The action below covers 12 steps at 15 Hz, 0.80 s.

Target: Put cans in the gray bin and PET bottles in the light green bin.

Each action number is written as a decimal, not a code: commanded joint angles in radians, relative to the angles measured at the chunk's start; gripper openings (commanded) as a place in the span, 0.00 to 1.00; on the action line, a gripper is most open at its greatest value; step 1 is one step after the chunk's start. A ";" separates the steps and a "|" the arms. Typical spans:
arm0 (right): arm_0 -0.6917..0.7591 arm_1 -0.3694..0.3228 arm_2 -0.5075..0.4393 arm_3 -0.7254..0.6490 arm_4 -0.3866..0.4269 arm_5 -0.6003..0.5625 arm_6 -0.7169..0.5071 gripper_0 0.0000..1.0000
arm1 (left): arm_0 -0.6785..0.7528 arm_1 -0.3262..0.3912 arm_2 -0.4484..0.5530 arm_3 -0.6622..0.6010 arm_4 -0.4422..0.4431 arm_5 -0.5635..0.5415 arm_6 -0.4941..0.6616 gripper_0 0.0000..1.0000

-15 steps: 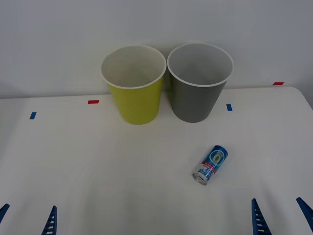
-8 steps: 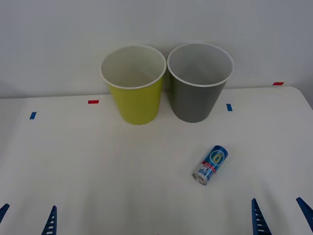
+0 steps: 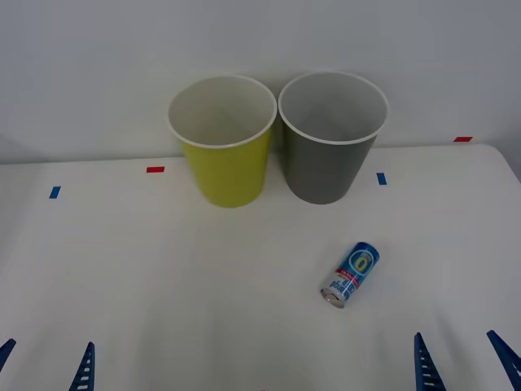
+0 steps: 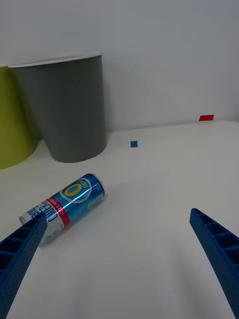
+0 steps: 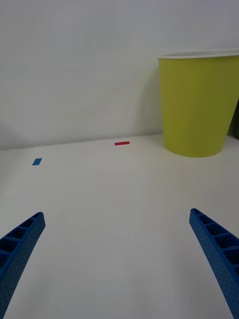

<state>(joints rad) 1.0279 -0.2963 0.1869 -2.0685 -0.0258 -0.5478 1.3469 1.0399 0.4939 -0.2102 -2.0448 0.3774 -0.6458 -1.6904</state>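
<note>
On the table (image 3: pixel 163 269), toward the robot's right, the can (image 3: pixel 351 273) lies on its side, well short of the gray bin (image 3: pixel 330 138) it belongs in, beside the light green bin (image 3: pixel 224 142). Nearest it, the right gripper (image 3: pixel 462 362) waits with jaws open, ready to reach; the left gripper (image 3: pixel 45 365) idles, also spread.
</note>
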 commanded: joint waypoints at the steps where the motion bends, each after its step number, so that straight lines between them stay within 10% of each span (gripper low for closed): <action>1: -0.012 -0.007 0.002 0.001 -0.006 0.003 0.015 1.00 | 0.000 0.000 0.000 0.000 0.000 0.000 0.000 1.00; 7: -0.080 0.006 0.020 -0.015 -0.023 0.164 0.012 1.00 | 0.000 0.000 0.000 0.000 0.000 0.000 0.000 1.00; 12: -0.190 0.005 -0.006 -0.177 -0.065 0.528 -0.029 1.00 | 0.000 0.000 0.000 0.000 0.000 0.000 0.000 1.00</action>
<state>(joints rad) 0.8726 -0.2901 0.1956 -2.1712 -0.0720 -0.1407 1.3404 1.0400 0.4939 -0.2102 -2.0448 0.3774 -0.6458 -1.6904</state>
